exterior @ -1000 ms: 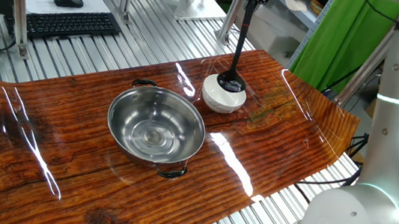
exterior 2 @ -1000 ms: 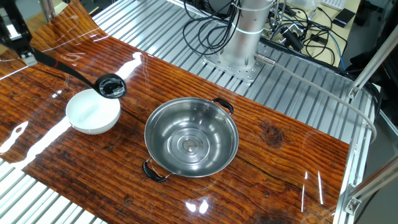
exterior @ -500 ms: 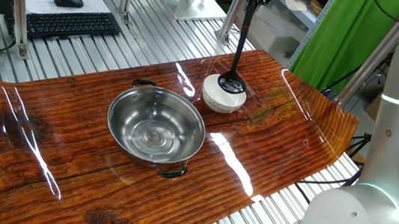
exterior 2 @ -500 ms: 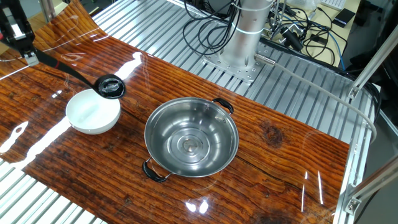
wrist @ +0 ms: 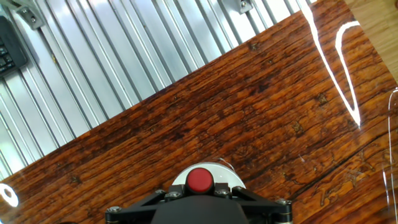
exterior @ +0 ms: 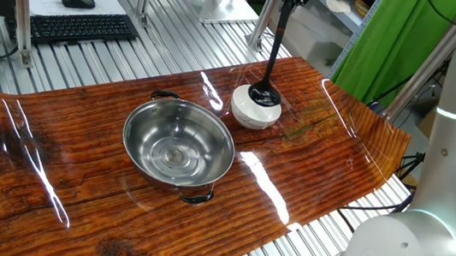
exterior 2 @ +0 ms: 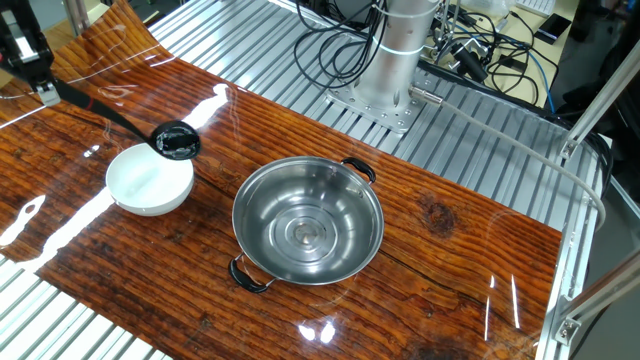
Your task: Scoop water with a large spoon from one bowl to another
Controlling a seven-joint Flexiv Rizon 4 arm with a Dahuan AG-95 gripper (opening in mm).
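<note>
Where legible, no writing anywhere.

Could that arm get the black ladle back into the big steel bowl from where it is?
Probably yes. The ladle hangs at the white bowl's rim, raised off the table, and only bare wood lies between it and the steel bowl, which is open-topped.

A robotics lab or test bench is being shown. The wood-grain mat (exterior: 115,210) is being supported by a ribbed aluminium table (exterior 2: 520,150), onto which the arm's base (exterior 2: 385,95) is bolted amid loose cables (exterior 2: 470,45). A keyboard (exterior: 80,27), a mouse (exterior: 78,0) and a green screen (exterior: 393,43) are being kept alongside.
</note>
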